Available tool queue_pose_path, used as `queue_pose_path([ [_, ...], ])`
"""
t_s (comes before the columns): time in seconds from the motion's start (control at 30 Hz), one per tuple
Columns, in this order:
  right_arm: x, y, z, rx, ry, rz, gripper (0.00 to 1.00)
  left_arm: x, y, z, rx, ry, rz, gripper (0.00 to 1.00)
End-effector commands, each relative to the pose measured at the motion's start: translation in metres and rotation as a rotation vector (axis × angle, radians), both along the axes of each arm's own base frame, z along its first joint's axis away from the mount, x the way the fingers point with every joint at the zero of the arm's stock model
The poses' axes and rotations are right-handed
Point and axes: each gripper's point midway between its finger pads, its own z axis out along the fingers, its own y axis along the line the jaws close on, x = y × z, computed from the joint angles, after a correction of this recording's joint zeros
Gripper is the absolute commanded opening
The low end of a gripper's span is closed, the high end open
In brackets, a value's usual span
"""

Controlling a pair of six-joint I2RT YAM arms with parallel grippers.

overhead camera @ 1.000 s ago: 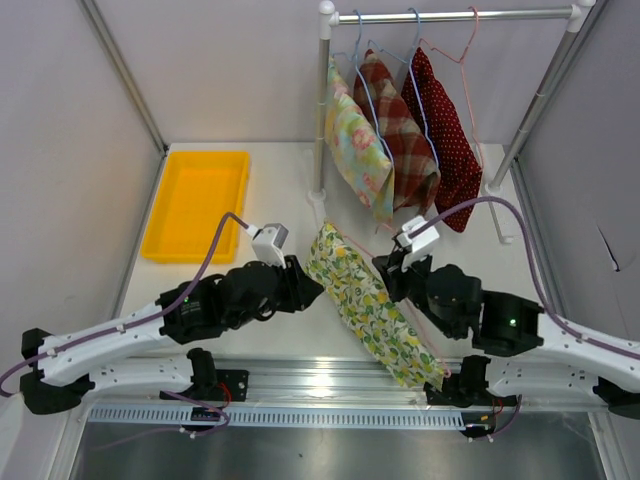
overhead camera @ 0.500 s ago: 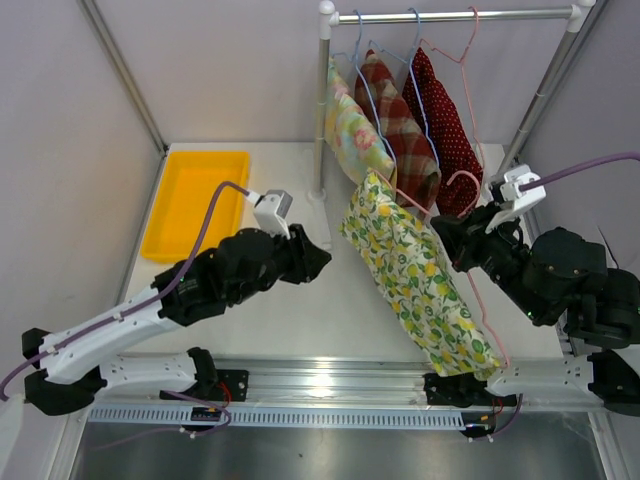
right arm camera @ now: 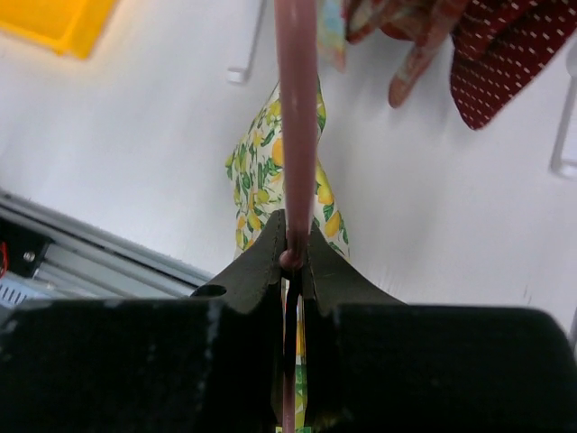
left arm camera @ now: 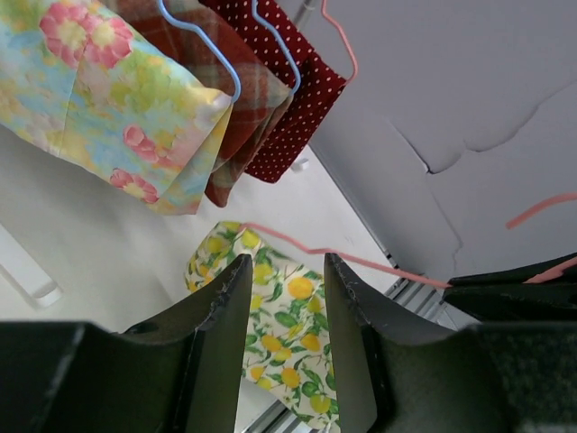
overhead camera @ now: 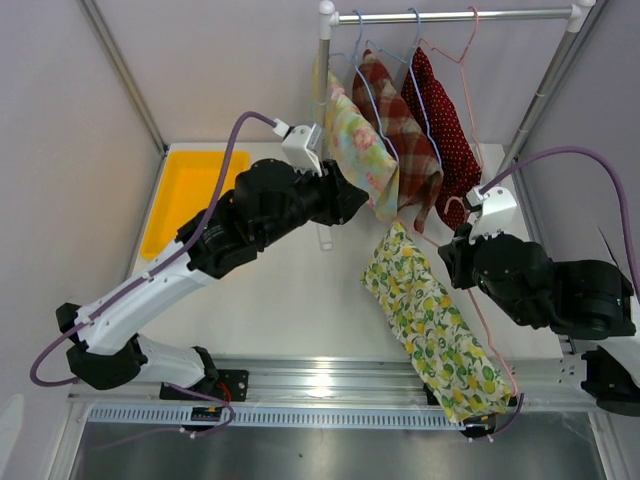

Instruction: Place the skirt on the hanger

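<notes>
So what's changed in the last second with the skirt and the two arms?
The right gripper, shut on the pink hanger, swung up and rightward, so the lemon skirt now hangs from it. The left gripper, open, left the skirt and rose toward the rack. The three hung garments and the yellow tray stayed put.

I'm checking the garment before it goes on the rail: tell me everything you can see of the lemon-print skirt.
The lemon-print skirt is thin, soft-looking pale fabric printed with yellow lemons and green leaves. It hangs draped on a pink wire hanger as a long strip, slanting from just below the hung clothes down to the near right. The right claw is shut on the hanger's wire, not on the cloth. The open left claw touches neither.
</notes>
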Motion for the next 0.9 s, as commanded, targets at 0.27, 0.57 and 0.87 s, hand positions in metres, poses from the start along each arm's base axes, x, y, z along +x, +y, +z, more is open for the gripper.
queue_pose_path([
  [0.27,0.041,-0.072,-0.011,-0.076,0.024,-0.423,0.00,0.006,0.005,-0.003,0.002,-0.010,-0.036,0.43],
  [0.57,0.061,-0.113,-0.004,-0.083,0.032,-0.571,0.00,0.008,0.015,-0.009,0.003,-0.001,-0.032,0.43],
  [0.87,0.097,-0.139,0.020,-0.072,-0.033,-0.584,0.00,0.004,0.020,-0.025,0.009,0.018,-0.062,0.43],
])
